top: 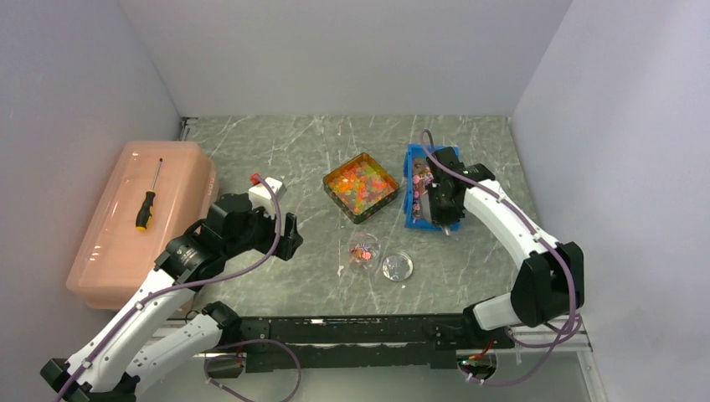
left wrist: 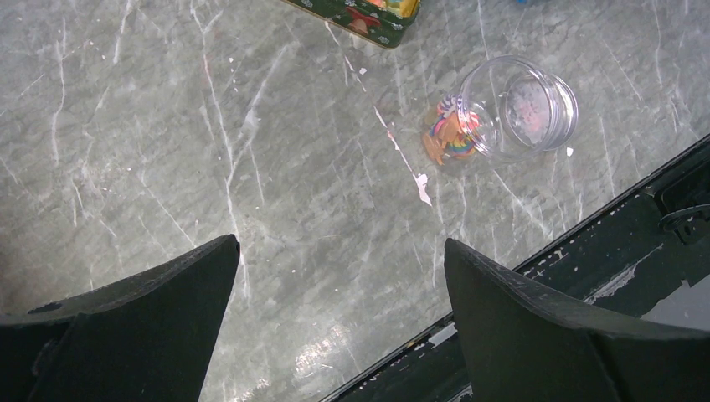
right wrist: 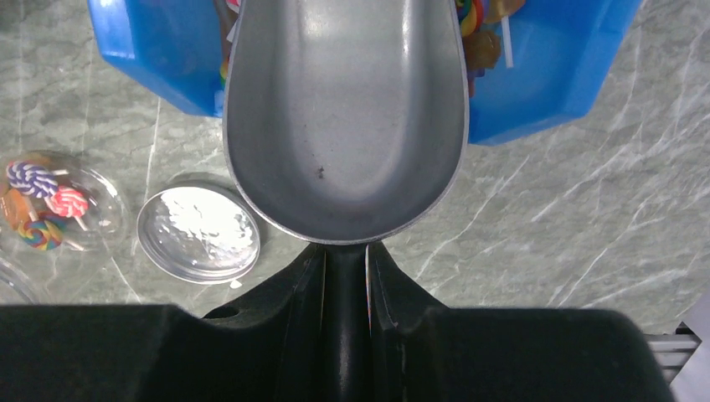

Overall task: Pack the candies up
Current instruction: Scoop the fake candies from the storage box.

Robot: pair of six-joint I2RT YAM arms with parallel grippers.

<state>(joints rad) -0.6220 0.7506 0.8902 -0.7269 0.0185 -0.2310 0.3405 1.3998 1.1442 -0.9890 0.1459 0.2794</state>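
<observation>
Grey marbled stone is forming the table (top: 335, 142). The biggest thing on it, a pink box (top: 117, 243) with a screwdriver (top: 148, 201) lying on top, is sitting at the far left, well apart from the work. The blue bin (right wrist: 151, 50) is standing right of centre, holding lollipops (right wrist: 486, 33). Just left of it the square tin (top: 378, 207) is holding the candies (top: 360, 182), a heaped mix of orange, yellow, red and green.

The right tool (right wrist: 345, 268) is clamping the handle of the metal scoop (right wrist: 343, 117), whose empty bowl is hanging over the near edge of the blue bin. The left tool (left wrist: 342, 244) is hovering over bare table with its fingers wide apart, gripping nothing. In front of the tin a small clear jar (left wrist: 561, 109) is standing open with a few lollipops inside, and its lid (right wrist: 198, 232) is lying just beside it.

The candies are looking tiny, light and glossy, so they are probably hard, slippery and ready to roll. Pinching one between the fingers is looking hopeless. The stiff scoop is looking like the sensible way to take them, pushed in shallow and lifted level, with the grip on the handle as it is now. The jar is likely light and easy to shove, so the free tool could be steadying it by its wall during the pour.
</observation>
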